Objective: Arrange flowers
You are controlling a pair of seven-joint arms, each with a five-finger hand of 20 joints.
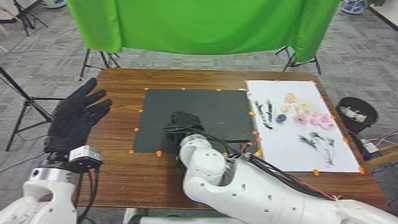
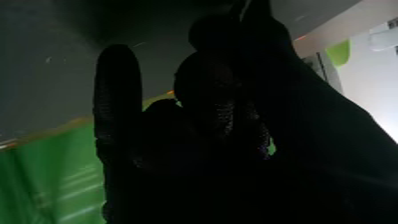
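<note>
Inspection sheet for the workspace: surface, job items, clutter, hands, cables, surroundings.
Surface: brown table, dark mat, white sheet at right
Job items: pink flowers and grey-green stems on the sheet
Clutter: orange tape bits along mat and sheet edges
Hands: left hand open by the table's left edge; right hand over the mat
Cables: black, along the right arm
Surroundings: green cloth behind the table; black bin right
</note>
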